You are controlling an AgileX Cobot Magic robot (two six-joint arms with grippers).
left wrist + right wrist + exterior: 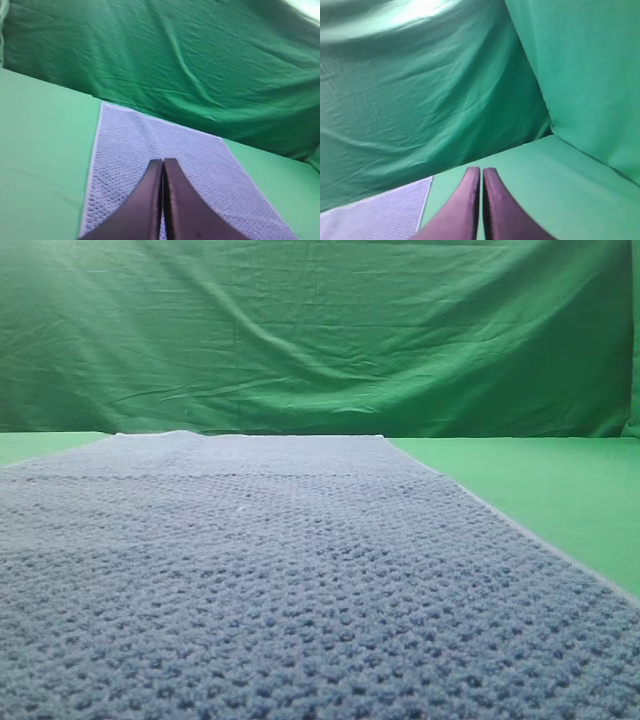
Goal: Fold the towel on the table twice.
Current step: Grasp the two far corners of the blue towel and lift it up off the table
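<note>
The blue-grey waffle-weave towel (280,570) lies spread flat on the green table (540,490) and fills most of the exterior high view. No gripper shows in that view. In the left wrist view my left gripper (163,161) is shut with nothing in it, its dark fingers pressed together above the towel (150,150). In the right wrist view my right gripper (482,170) is shut and empty too, above bare table (540,170), with a towel corner (380,212) at the lower left.
A wrinkled green backdrop cloth (320,330) hangs behind the table. It also runs along the right side (590,75). Bare table shows on the towel's left (40,150) and right (560,500).
</note>
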